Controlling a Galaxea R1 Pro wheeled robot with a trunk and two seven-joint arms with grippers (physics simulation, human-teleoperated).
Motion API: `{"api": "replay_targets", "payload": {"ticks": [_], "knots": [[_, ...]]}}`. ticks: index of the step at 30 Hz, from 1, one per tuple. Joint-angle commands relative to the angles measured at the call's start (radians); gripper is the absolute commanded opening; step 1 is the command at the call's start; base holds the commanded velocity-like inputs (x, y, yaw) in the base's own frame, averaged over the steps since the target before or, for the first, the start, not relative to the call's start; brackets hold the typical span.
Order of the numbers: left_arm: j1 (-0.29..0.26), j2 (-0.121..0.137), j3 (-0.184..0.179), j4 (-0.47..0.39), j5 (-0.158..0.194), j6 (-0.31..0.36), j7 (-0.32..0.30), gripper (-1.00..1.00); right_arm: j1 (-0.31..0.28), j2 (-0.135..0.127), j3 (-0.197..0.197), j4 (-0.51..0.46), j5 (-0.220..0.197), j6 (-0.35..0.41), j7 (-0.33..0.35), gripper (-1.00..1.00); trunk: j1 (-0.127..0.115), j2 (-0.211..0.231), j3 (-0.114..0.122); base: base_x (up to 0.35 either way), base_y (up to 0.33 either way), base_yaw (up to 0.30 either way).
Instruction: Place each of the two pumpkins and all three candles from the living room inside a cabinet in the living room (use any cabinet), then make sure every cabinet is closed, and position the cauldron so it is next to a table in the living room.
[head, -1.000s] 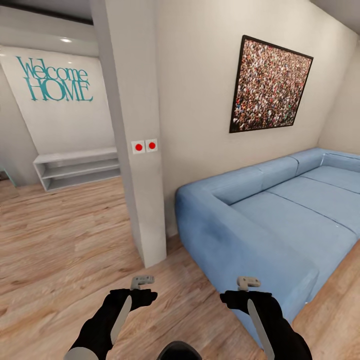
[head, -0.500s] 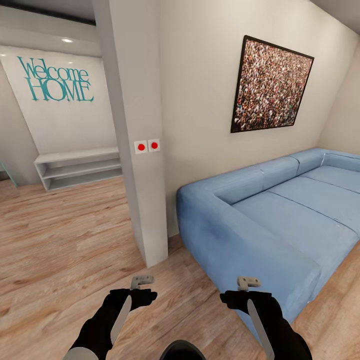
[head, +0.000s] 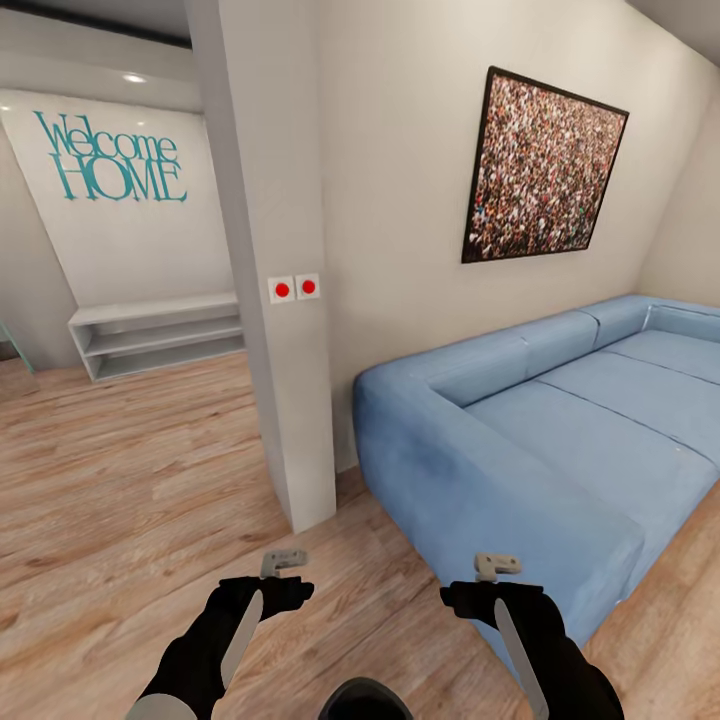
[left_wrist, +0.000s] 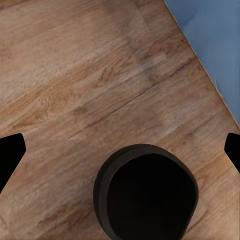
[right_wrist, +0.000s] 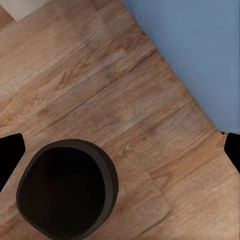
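Both arms are hanging low over the wood floor (head: 130, 480). Left gripper (left_wrist: 120, 150) and right gripper (right_wrist: 120, 150): fingers spread wide, carrying nothing. The cauldron (left_wrist: 146, 192) is sitting on the floor right under them, at the robot's base, beside the blue sofa (head: 560, 430). Judging from this, the cauldron is not yet parked by the table, and the pumpkins, candles and cabinet are all pending. Further off: pillar (head: 270, 300), then white shelf (head: 155, 335).
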Motion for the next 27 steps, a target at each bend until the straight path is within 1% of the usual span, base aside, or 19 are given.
{"api": "replay_targets", "payload": {"ticks": [1, 27], "knots": [[0.000, 0.000, 0.000, -0.001, 0.010, 0.005, 0.003, 1.00, -0.001, 0.000, 0.000, -0.001, -0.008, 0.004, -0.005, 1.00, 0.004, -0.008, -0.004, 0.000, 0.000, 0.000], [0.000, -0.001, 0.000, 0.004, 0.013, 0.006, 0.005, 1.00, -0.001, 0.001, 0.002, -0.001, -0.006, -0.005, -0.006, 1.00, 0.104, -0.190, -0.086, 0.000, 0.000, 0.000]]}}
